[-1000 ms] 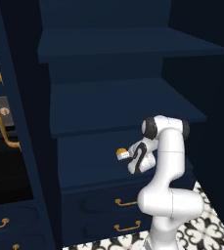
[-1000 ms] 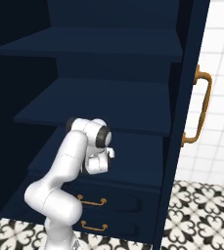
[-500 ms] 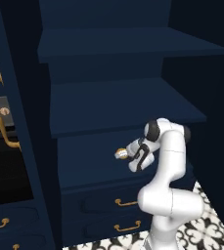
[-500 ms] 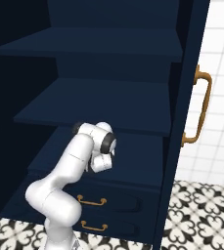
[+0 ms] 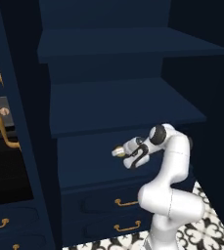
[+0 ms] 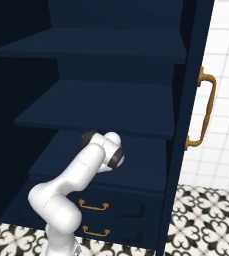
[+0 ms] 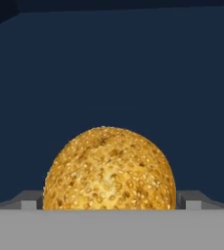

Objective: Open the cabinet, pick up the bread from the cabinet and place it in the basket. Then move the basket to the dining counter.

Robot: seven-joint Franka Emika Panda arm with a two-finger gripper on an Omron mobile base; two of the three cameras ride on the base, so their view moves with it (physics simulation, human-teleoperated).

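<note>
My gripper (image 5: pixel 119 152) reaches into the open cabinet (image 5: pixel 123 102), below the lower of the two navy shelves and in front of the flat navy panel beneath it. From the left base view my arm bends up from the floor and stretches leftward, and at its tip a small golden-brown spot shows — the bread (image 5: pixel 118 151), sitting right at my fingers. In the right base view my wrist (image 6: pixel 111 152) points away into the cabinet, so my hand hides behind it there.

Looking along my hand, the bread (image 7: pixel 108 168) is close and large, a round seeded bun, golden and speckled, against the dark navy back wall. My two fingertips (image 7: pixel 30 201) stand out on either side of it, one at its left flank and one at its right. My jaws are spread as wide as they go, and the bun sits squarely between them; whether the pads actually press it I cannot tell.

To the right the cabinet's door (image 6: pixel 186 125) stands open with its long curved brass handle (image 6: pixel 202 112). Below the shelves are low navy drawers (image 5: pixel 118 215) with small brass pulls — and a patterned black-and-white tile floor (image 6: pixel 206 220)
</note>
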